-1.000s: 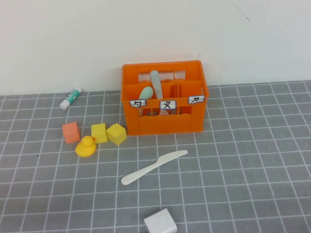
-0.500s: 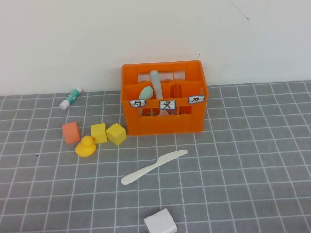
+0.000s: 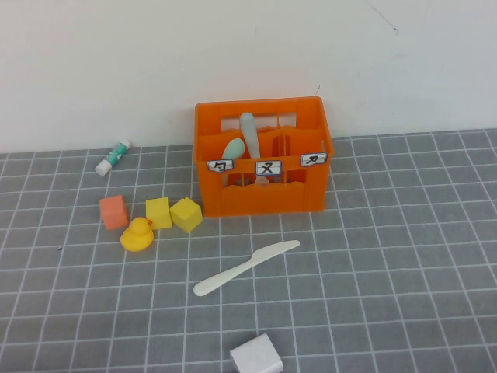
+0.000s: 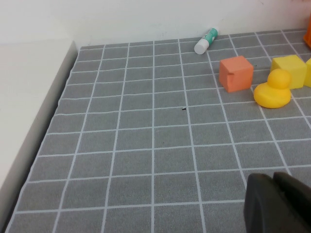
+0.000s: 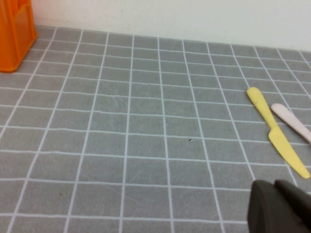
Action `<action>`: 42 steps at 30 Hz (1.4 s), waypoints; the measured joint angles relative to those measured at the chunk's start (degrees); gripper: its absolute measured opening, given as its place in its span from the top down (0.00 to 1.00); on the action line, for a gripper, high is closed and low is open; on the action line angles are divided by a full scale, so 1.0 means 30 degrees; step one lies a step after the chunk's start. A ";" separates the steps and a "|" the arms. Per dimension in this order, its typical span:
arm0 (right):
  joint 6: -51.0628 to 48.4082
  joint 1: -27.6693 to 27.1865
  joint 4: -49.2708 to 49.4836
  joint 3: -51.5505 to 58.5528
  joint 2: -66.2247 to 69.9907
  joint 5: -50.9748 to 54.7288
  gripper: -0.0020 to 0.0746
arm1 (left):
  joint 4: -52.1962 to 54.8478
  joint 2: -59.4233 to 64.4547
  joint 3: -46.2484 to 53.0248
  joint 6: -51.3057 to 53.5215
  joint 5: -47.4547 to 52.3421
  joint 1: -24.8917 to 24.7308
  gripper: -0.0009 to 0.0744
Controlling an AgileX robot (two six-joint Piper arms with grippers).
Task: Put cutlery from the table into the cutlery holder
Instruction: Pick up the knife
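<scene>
At the far left of the desk [image 3: 404,256], a small white-and-green tube [image 3: 113,156] lies near the back wall. In front of it sits an orange cube [image 3: 113,211], then a yellow duck [image 3: 137,234] touching the first of two yellow cubes [image 3: 158,212], with the second yellow cube [image 3: 186,214] just beside the orange cutlery holder [image 3: 264,198]. The left pincer [image 4: 277,204] shows only in its own wrist view, a dark tip with its fingers pressed together, hovering over bare grid tiles, well apart from the duck.

The holder stands upright against the wall, three white labels on its front rim. A mint-green spoon [image 3: 233,149] and a pale grey piece [image 3: 248,132] stand inside it, leaning together in the left-middle part. In front of the holder the cream-white knife [image 3: 245,267] lies flat on the desk, apart from it, angled. A white block [image 3: 256,356] sits at the near edge.

The right pincer [image 5: 279,206], likewise pressed together and holding nothing, hangs over the tiles near a yellow knife [image 5: 277,132] and a pinkish utensil [image 5: 291,121] seen only in the right wrist view.
</scene>
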 joint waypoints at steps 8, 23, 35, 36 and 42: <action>0.0000 0.0000 0.0000 0.0000 0.0000 0.0000 0.98 | 0.0000 0.0000 0.0000 0.0000 0.0000 0.0000 0.99; 0.0000 0.0000 -0.1065 -0.2473 0.0000 0.0516 0.98 | 0.0000 0.0000 -0.0031 0.0000 0.0000 0.0000 0.99; 0.0000 0.0000 -0.1195 -1.0123 -0.0014 0.3227 0.98 | 0.0000 0.0000 -0.0031 0.0000 0.0008 0.0000 0.99; 0.0000 0.0000 -0.1208 -1.0187 -0.0014 0.3227 0.98 | 0.0000 0.0000 -0.0031 0.0000 0.0008 0.0000 0.99; -0.0486 0.0000 -0.0638 -1.0216 -0.0014 0.3389 0.98 | 0.0000 0.0000 -0.0031 0.0000 0.0008 0.0000 0.99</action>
